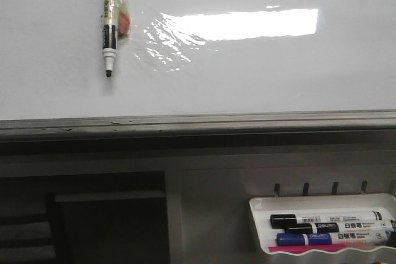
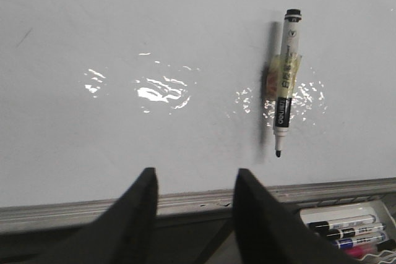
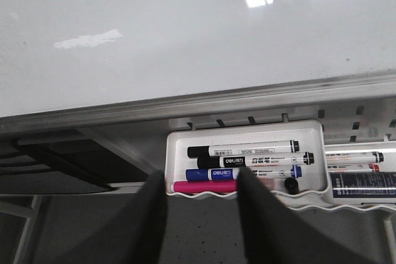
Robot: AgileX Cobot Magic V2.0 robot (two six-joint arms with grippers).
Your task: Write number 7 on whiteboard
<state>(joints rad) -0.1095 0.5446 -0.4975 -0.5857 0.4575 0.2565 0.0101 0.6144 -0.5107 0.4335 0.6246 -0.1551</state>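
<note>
The whiteboard fills the upper front view, glossy white with a grey frame edge along its bottom. No drawn 7 shows on it. A black-and-white marker pen is fixed to the board with yellowish tape, tip down and uncapped; it also shows in the left wrist view. My left gripper is open and empty, near the board's bottom frame, left of the pen's tip. My right gripper is open and empty, in front of the marker tray. Neither gripper shows in the front view.
A white plastic tray under the board's right side holds black, blue and pink markers. A loose black cap lies in it. A second holder sits to its right. Dark shelving is at lower left.
</note>
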